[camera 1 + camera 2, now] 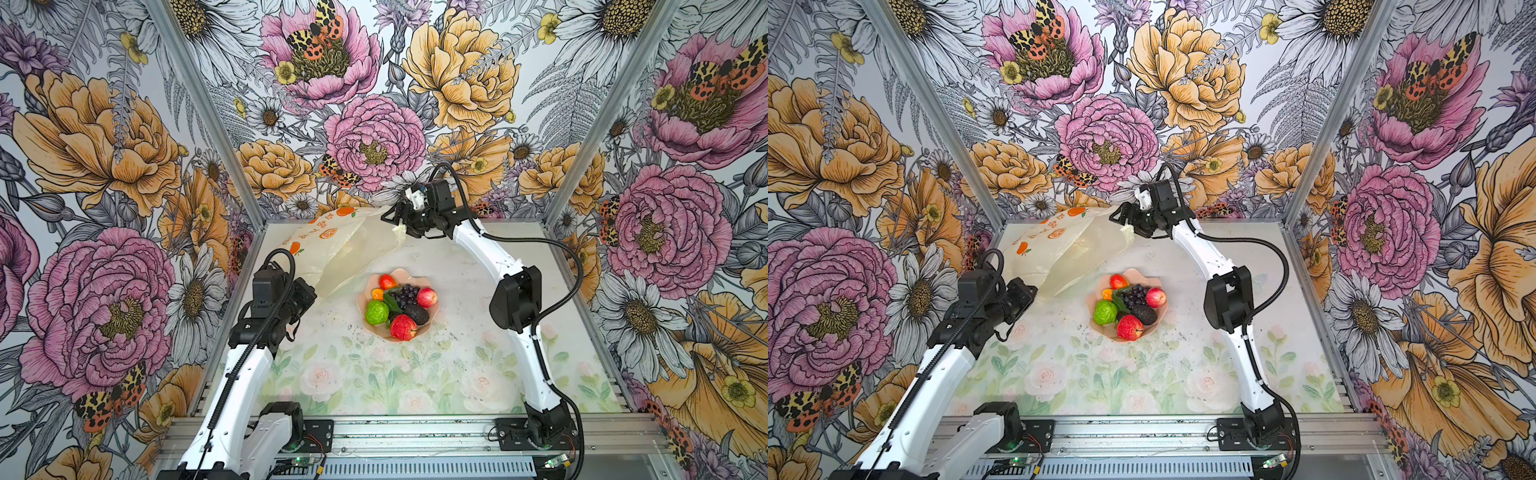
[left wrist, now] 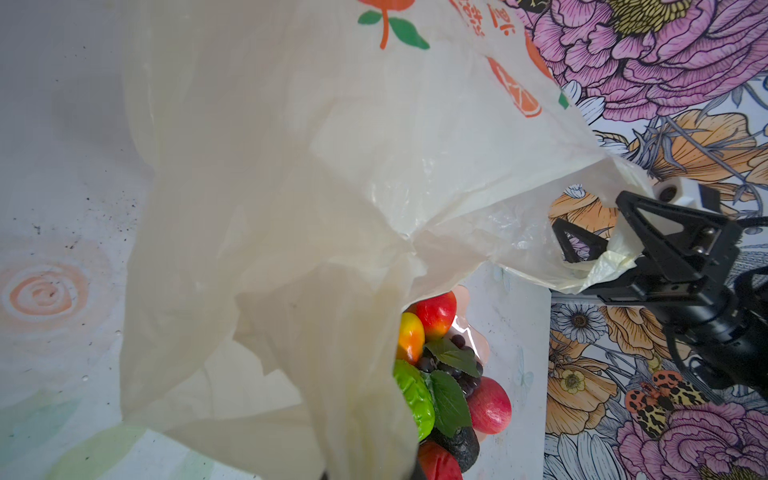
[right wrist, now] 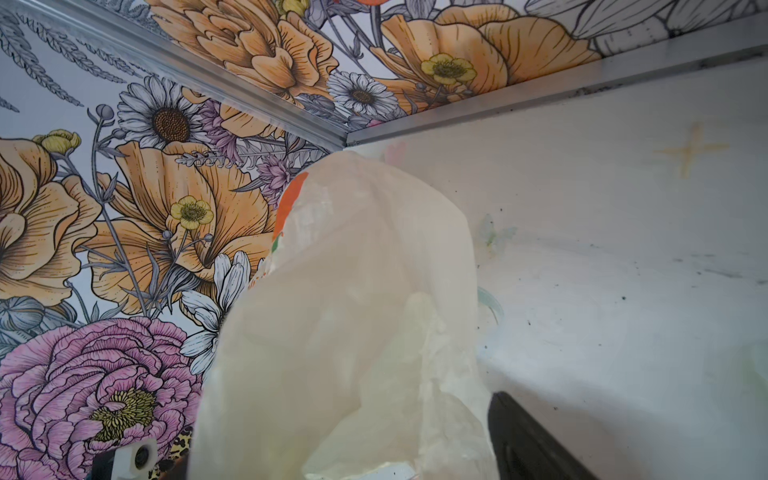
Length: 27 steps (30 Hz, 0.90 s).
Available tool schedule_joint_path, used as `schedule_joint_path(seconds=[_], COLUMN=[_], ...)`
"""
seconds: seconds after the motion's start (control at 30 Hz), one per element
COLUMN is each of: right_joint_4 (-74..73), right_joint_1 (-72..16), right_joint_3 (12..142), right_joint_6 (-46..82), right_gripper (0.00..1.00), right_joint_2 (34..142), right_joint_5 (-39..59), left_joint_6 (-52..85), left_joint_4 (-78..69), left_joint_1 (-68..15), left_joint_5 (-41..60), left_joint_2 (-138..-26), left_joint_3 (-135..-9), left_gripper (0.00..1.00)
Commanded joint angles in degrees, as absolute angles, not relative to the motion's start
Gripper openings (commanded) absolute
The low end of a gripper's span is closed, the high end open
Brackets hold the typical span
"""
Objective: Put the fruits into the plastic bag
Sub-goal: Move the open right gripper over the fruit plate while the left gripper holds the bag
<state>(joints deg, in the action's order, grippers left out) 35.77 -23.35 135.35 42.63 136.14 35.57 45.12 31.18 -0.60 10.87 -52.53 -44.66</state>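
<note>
Plainly, nothing is packed yet. In both top views all the fruits (image 1: 401,297) sit heaped in the pink bowl (image 1: 434,309) in the middle of the counter (image 1: 415,374). The plastic bag (image 1: 345,245) is held up above the counter between the two claws, its lower end just beside the bowl. Its long axis runs on a slant, from the left claw (image 1: 309,293) low by the bowl up to the right claw (image 1: 394,216) near the back wall, with the printed side turned toward the left wall.

In the left wrist view the bag (image 2: 291,208) funnels down toward the camera. The left claw is pressed together and looks to be pinching that lower end, though its fingers are out of frame. The right claw (image 2: 587,211) stands spread, with a twisted strip of plastic lying loose between its fingers.

The right wrist view shows the billowing bag (image 3: 353,332).

What is left, I judge, is to move every fruit.
</note>
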Motion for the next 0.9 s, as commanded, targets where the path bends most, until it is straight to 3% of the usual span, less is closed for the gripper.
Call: schedule_joint_path(seconds=[0.0, 0.43, 0.87], right_joint_4=[36.7, 36.9, 46.8], right_joint_1=[-22.1, -15.8, -9.4], right_joint_3=[132.8, 116.3, 96.5], right_joint_6=[40.7, 36.9, 30.9], right_gripper=[0.99, 1.00, 1.00], right_joint_2=[130.9, 112.1, 91.0], right_joint_5=[33.4, 25.4, 30.1], left_joint_6=[45.7, 46.0, 43.7], left_joint_4=[29.3, 28.2, 29.2], left_joint_1=[-0.2, -1.1, -3.4], left_joint_5=[12.5, 13.2, 12.2], left_joint_2=[-52.8, -53.8, -54.4], left_joint_3=[-45.4, -45.9, -47.8], left_gripper=[0.01, 0.01, 0.00])
